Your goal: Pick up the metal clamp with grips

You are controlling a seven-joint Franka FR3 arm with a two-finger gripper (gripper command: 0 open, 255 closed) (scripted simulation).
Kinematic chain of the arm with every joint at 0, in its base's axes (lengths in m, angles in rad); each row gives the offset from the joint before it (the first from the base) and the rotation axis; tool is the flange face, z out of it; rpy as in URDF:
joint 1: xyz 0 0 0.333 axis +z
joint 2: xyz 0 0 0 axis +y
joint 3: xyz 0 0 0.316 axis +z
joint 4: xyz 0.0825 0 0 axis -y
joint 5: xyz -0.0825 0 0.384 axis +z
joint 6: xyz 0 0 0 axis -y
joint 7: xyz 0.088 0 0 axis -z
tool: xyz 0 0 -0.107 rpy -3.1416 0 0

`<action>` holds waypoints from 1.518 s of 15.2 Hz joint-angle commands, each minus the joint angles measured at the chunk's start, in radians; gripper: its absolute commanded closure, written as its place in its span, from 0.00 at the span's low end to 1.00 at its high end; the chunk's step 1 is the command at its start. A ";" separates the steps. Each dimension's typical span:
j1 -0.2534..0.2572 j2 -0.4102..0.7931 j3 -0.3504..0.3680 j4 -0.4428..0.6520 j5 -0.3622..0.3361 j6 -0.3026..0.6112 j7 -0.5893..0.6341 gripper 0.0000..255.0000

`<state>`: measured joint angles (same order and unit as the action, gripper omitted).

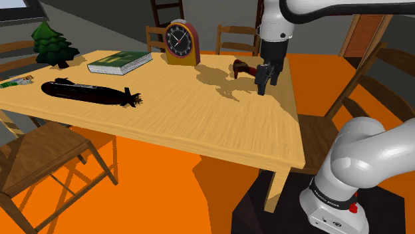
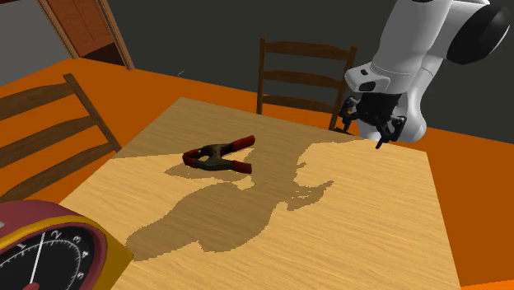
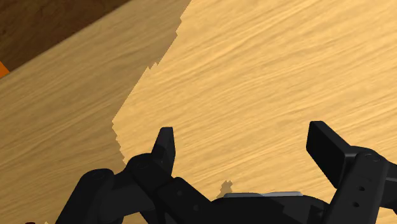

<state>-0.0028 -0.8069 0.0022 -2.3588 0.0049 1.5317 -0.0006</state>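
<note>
the gripper [image 1: 264,85] is open: in the wrist view its two black fingers [image 3: 164,147] stand wide apart, with bare table [image 3: 286,63] between them and nothing clasped. the gripper [image 3: 242,137] points down at the wooden surface. in the second exterior view the gripper [image 2: 372,132] hangs above the table [image 2: 371,222], close to the far corner on that view's right.

the clamp [image 2: 218,156] lies flat on the surface, untouched. its middle is dark and its handles carry red grips. in the second exterior view it sits inboard of the far edge, with the arm's shadow spreading over the wood beside it. the gripper stands apart from it, toward that view's right. in the shoulder view the clamp [image 1: 243,68] lies near the far edge, not far from the far corner on that view's right, and the gripper appears just beside it on that side.

other items on the table [image 1: 199,116], shoulder view:
- a clock [image 1: 179,41] in a wooden case, upright at the far edge.
- a green book [image 1: 120,62], flat, beside the clock toward the view's left.
- a black submarine model [image 1: 90,93], nearer the front edge.
- a small green tree figure [image 1: 52,44], at the far corner on the view's left.

wooden chairs [image 2: 305,78] stand around the table on an orange floor [image 1: 153,199].
</note>
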 commanded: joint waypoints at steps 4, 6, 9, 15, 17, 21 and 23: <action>-0.020 0.083 -0.045 0.042 -0.032 0.045 -0.041 0.00; -0.032 0.141 -0.074 0.076 -0.050 0.072 -0.067 0.00; -0.047 0.232 -0.116 0.134 -0.070 0.108 -0.106 0.00; -0.072 0.422 -0.196 0.281 -0.085 0.162 -0.185 0.00; -0.079 0.488 -0.222 0.338 -0.082 0.174 -0.213 0.00; -0.097 0.626 -0.270 0.469 -0.062 0.186 -0.270 0.00; -0.107 0.699 -0.293 0.542 -0.046 0.186 -0.300 0.00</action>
<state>-0.1059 -0.1511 -0.2804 -1.8559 -0.0503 1.7140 -0.2875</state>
